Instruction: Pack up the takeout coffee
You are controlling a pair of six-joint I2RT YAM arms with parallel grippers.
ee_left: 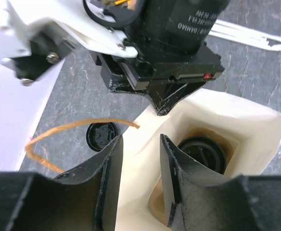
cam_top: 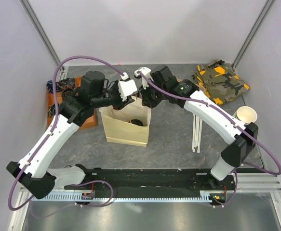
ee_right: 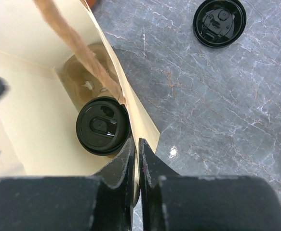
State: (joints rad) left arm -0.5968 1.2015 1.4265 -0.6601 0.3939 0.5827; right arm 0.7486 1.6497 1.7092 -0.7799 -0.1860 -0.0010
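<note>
Veining in pale lines runs over the dark grey counter (cam_top: 174,134), which looks smooth and slightly glossy. At its middle stands the paper bag (cam_top: 126,131), a boxy, matte cream thing with creased walls and an open mouth.

Both arms reach over the bag's mouth. The left claw (ee_left: 141,139) is spread, its rough black fingers (ee_left: 109,183) above the bag. We cannot tell whether the pads touch any of its paper. The right claw (ee_right: 136,144) is pressed nearly together, pinching the thin edge of the bag's wall.

Behind and to the right of the bag lies a rumpled camouflage cloth (cam_top: 220,82) with orange patches. The stack of pale paper cups (cam_top: 246,114) sits well right of the bag, partly cut off by the right arm.

Inside the bag, on its floor and against the pinched wall, stands the takeout coffee (ee_right: 103,126). We see only its round, glossy black lid, and the cup body beneath is hidden. A loose black lid (ee_right: 219,21) lies flat on the counter outside the bag. A twisted brown paper handle (ee_right: 77,48) arcs over the bag's mouth.
</note>
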